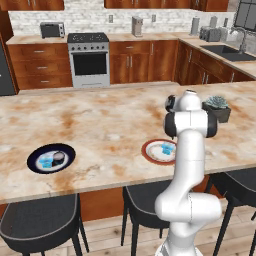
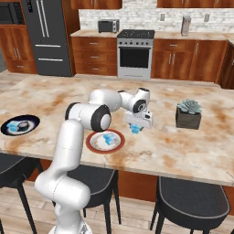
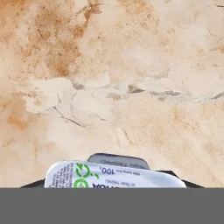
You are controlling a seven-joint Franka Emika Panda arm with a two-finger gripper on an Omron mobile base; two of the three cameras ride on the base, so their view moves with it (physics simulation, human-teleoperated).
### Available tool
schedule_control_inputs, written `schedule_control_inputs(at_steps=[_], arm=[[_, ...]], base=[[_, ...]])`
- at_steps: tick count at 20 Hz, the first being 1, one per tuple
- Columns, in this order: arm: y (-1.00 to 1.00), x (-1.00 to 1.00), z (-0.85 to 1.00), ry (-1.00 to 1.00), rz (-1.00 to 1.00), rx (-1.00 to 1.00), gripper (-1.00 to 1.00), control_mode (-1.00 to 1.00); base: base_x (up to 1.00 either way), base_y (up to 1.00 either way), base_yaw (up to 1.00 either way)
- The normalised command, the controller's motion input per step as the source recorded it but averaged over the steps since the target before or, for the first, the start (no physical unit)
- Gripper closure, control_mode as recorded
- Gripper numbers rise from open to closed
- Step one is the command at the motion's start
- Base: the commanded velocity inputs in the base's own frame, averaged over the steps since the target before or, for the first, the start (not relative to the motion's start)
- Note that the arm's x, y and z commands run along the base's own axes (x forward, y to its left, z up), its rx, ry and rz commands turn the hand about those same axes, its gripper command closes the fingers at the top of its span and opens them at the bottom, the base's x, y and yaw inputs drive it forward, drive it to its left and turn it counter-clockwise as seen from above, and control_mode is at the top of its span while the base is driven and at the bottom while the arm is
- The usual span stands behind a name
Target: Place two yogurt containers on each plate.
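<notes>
On the surface, right of centre: I saw the gripper (image 2: 135, 126) hanging just past the far-right edge of the red-rimmed plate (image 2: 93, 145), pointing down at the marble surface (image 2: 192, 146).
Gripper state: a light blue yogurt container (image 2: 135, 129) sat between its fingers, but I could not tell whether they were clamped on it or merely around it.
Held container, hand view: the printed pale lid (image 3: 114, 176) lay across the bottom of the picture, its long side running left to right; green and grey lettering on it read upside down.
Container axis: the cup looked squat and upright under the gripper; I could not tell whether it touched the surface.
Red-rimmed plate: one light blue yogurt cup (image 2: 108, 137) rested on its white centre, toward the far side; I could also see it in the left base view (image 1: 167, 148).
Black-rimmed plate (image 1: 35, 162): it lay well apart, far to the left near the front edge, and carried a light blue container (image 1: 46, 161) beside a dark navy container (image 1: 59, 157), the two just beside each other.
Potted succulent (image 2: 188, 114): it stood to the right of the gripper, apart from it.
</notes>
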Motion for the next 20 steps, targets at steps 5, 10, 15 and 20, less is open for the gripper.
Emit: schedule_control_inputs(at_steps=[5, 10, 15, 20], arm=[[0.19, -0.19, 0.46, 0.00, 0.00, 0.00, 1.00, -1.00], [0.41, -0.22, 0.14, 0.00, 0.00, 0.00, 1.00, -1.00], [0.56, -0.22, 0.01, 0.00, 0.00, 0.00, 1.00, -1.00], [0.58, -0.20, 0.00, 0.01, 0.00, 0.00, 1.00, -1.00]], base=[[0.00, 0.00, 0.00], [0.00, 0.00, 0.00], [0.00, 0.00, 0.00], [0.00, 0.00, 0.00]])
